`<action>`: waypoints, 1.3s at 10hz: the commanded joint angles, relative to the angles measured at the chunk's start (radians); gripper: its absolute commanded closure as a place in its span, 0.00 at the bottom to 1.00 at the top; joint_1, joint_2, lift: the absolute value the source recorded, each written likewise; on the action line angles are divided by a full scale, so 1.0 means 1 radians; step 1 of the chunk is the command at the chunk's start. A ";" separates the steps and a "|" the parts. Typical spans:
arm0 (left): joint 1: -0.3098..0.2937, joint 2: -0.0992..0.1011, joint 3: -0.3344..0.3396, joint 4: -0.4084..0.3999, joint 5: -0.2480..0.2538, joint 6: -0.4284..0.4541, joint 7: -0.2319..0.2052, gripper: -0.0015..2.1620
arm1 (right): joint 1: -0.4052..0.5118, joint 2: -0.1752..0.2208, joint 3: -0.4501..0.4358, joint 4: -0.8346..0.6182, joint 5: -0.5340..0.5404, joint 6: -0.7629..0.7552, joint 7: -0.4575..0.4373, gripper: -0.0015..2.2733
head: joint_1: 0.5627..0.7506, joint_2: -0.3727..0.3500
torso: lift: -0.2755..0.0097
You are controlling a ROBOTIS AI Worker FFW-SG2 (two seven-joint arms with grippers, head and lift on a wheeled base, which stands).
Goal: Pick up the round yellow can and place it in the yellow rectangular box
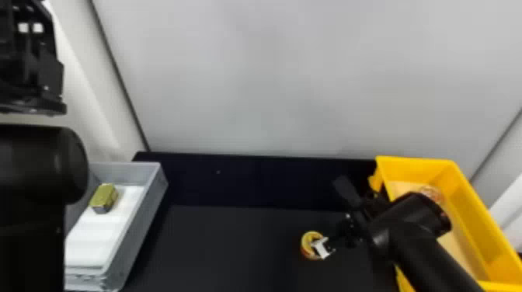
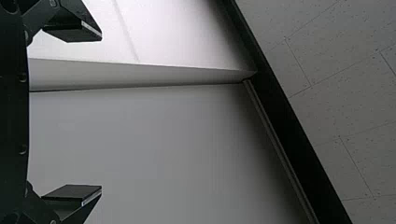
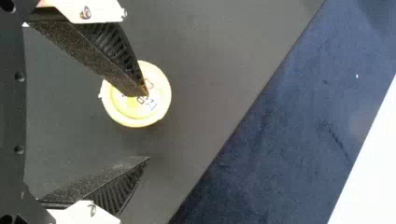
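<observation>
The round yellow can (image 1: 307, 237) stands on the dark table, left of the yellow rectangular box (image 1: 475, 217). My right gripper (image 1: 336, 235) is over the can's right side. Seen from the right wrist, one finger of the right gripper (image 3: 148, 126) overlaps the lid of the can (image 3: 135, 114), while the other is off to one side; the jaws are apart, with the can not gripped. My left gripper (image 1: 35, 66) is parked high at the far left; the left wrist view has the left gripper (image 2: 100, 112) open, nothing between its fingers.
A grey bin (image 1: 149, 209) at the left holds a small greenish-yellow block (image 1: 104, 198) on a white lining. A round reddish item (image 1: 433, 193) lies in the yellow box, partly behind my right arm. A pale wall (image 1: 272, 77) rises behind the table.
</observation>
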 commanded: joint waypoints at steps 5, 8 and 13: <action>0.000 0.000 -0.004 -0.002 -0.001 0.006 0.000 0.06 | 0.035 0.007 -0.014 0.006 0.006 0.000 0.003 0.06 | 0.53 0.59 | 0.93; 0.000 0.002 -0.004 -0.004 -0.001 0.006 0.000 0.06 | 0.044 0.015 -0.015 0.020 0.004 -0.007 0.003 0.06 | 0.53 0.59 | 0.93; 0.000 0.002 -0.006 -0.004 -0.001 0.008 0.000 0.06 | 0.062 0.012 -0.027 -0.011 0.004 0.000 0.010 0.06 | 0.53 0.59 | 0.93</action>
